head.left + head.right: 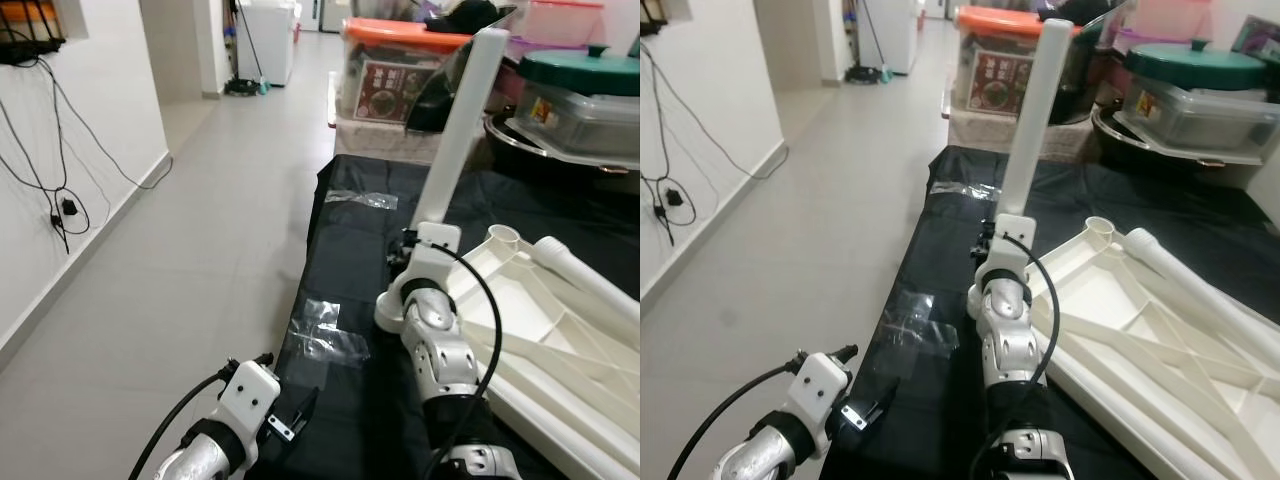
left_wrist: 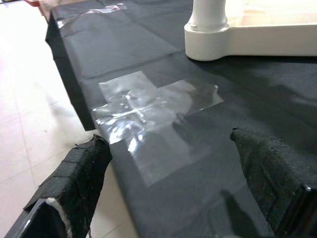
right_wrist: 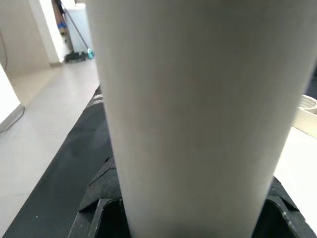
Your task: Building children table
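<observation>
The right gripper (image 3: pixel 193 218) has its jaws pinched on a white leg (image 1: pixel 462 125), which stands nearly upright between them and rises well above the wrist, tilted a little toward the bins behind. In the right wrist view the leg (image 3: pixel 198 109) runs straight up out of the jaws, black pads showing at either side of its base.

Just beside those jaws, on the robot's right, lies the tabletop (image 1: pixel 520 310), upside down on the black cloth (image 1: pixel 350 240) that covers the desk. A round socket (image 1: pixel 503 236) at its far corner stands open close to the held leg (the leg is not in it). Another leg (image 1: pixel 590 275) lies across the tabletop's underside.

The left gripper (image 2: pixel 173 208) hangs low at the cloth's edge, its jaws spread wide and holding nothing. Ahead of them, clear tape (image 2: pixel 148 106) is stuck in a cross on the cloth; further ahead a tabletop corner (image 2: pixel 213 42) rests on the cloth with the held leg rising from it.

Beyond the right jaws, at the far end of the cloth, stand a bin (image 1: pixel 395 70) with an orange lid and a box (image 1: pixel 580 105) with a green lid. Grey floor (image 1: pixel 180 250) runs alongside the left jaws.
</observation>
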Tool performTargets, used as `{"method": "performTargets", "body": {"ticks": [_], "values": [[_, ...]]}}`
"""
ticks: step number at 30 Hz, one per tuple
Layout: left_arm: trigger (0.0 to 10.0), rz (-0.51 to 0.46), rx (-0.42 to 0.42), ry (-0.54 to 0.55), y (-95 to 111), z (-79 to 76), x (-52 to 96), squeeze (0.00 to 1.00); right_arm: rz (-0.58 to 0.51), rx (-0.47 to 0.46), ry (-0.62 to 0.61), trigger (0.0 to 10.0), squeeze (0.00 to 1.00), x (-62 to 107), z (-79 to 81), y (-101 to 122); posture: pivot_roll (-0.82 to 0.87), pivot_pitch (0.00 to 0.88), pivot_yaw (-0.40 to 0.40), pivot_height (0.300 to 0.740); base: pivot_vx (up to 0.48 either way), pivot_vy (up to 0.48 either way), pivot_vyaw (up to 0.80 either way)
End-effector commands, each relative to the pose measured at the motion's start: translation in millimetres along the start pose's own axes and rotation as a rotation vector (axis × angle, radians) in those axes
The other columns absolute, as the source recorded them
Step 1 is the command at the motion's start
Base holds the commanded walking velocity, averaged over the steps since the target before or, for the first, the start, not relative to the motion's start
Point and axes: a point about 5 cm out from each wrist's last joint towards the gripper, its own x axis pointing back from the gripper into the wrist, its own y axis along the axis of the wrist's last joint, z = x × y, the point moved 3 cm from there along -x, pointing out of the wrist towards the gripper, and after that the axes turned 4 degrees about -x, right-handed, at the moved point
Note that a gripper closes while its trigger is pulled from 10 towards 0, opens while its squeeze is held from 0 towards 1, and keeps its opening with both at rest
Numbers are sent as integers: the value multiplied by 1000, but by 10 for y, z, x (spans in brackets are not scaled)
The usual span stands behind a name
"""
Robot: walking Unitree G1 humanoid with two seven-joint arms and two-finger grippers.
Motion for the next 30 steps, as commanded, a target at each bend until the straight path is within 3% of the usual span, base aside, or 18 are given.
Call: {"method": "performTargets", "body": {"ticks": [1,4,5,8,9,12,14,15,16,18,19,22,23,24,26,30], "values": [[10000,16,4,-1,-43,-3,14,0,-53,-126,119,10000,1000,71,282,-1,149,0,-85,740,0,0,0],[10000,16,5,0,-44,0,16,0,-48,-145,173,10000,1000,28,300,-15,147,0,-84,740,0,0,0],[10000,17,4,-1,-45,0,16,0,-38,-175,213,10000,43,-13,289,-15,147,0,-84,740,0,0,0],[10000,17,5,-2,-46,2,16,0,4,-229,300,10000,0,-67,272,-12,147,0,-84,740,0,0,0],[10000,16,6,-3,-46,1,12,0,61,-250,435,10000,0,-77,290,-22,147,0,-82,740,0,0,0],[10000,16,6,-4,-45,1,9,0,100,-266,528,10000,0,-69,303,-25,147,0,-82,740,0,0,0],[10000,16,6,-7,-44,1,4,0,167,-232,773,10000,0,-12,310,-33,147,0,-83,740,0,0,0],[10000,16,6,-7,-44,1,4,0,167,-232,773,10000,0,-12,310,-33,147,0,-83,740,0,0,0],[10000,16,6,-8,-43,0,2,0,198,-214,888,10000,0,38,315,-37,147,0,-83,740,0,0,0],[10000,16,6,-8,-43,0,2,0,198,-214,888,10000,0,38,315,-37,147,0,-83,740,0,0,0],[10000,16,5,-8,-44,-1,0,0,245,-174,1044,10000,0,121,342,-54,150,0,-85,740,0,0,0],[10000,16,5,-8,-44,-1,0,0,245,-174,1044,10000,0,121,342,-54,150,0,-85,740,0,0,0],[10000,16,4,-8,-44,-2,0,0,298,-132,1195,10000,0,223,380,-82,150,0,-83,740,0,0,0],[10000,16,4,-8,-44,-2,0,0,298,-132,1195,10000,0,223,380,-82,150,0,-83,740,0,0,0],[10000,15,4,-5,-45,-2,-2,0,378,-71,1406,10000,0,371,477,-136,152,0,-86,740,0,0,0],[10000,15,4,-3,-42,-5,0,0,424,-34,1536,10000,0,463,623,-175,157,0,-87,740,0,0,0]]}}
